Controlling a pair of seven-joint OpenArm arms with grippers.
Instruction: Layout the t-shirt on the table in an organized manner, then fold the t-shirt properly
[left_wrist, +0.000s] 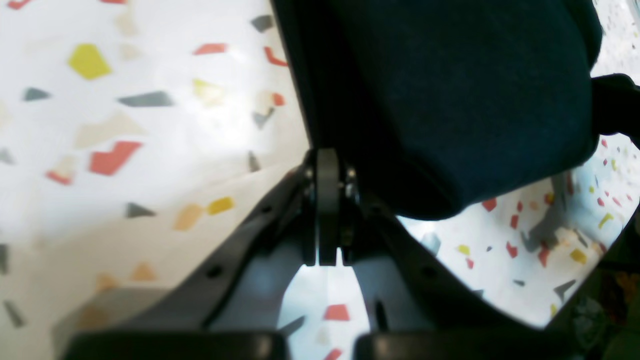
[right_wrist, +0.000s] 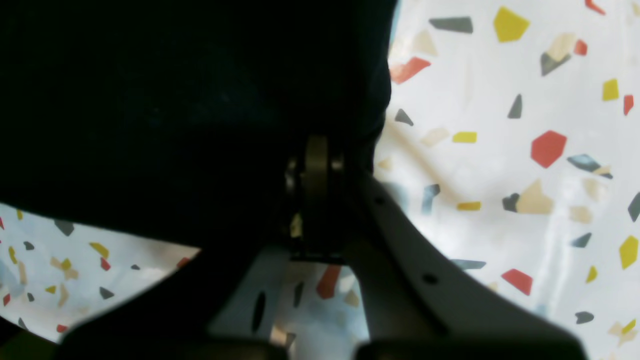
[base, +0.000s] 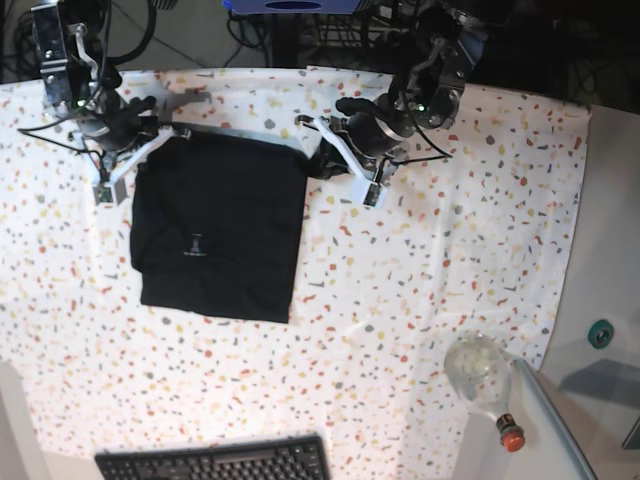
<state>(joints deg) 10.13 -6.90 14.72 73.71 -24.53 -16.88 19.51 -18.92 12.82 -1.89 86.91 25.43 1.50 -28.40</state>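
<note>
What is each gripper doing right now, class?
Left gripper: shut on the t-shirt.
Right gripper: shut on the t-shirt.

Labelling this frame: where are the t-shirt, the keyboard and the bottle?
t-shirt (base: 215, 235): base view, middle of the folded black cloth.
keyboard (base: 215, 464): base view, middle of the key rows.
bottle (base: 481, 378): base view, clear body.

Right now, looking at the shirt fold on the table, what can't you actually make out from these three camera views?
- Left wrist view: how much cloth the left gripper pinches; the closed jaws' tips show, but not the cloth between them.
- Right wrist view: the right gripper tips, lost in dark fabric.
- Base view: the pale label mark, too small to read.
- Base view: layers under the shirt's top surface, hidden.
- Base view: the keyboard, cut off by the bottom edge of the picture.
</note>
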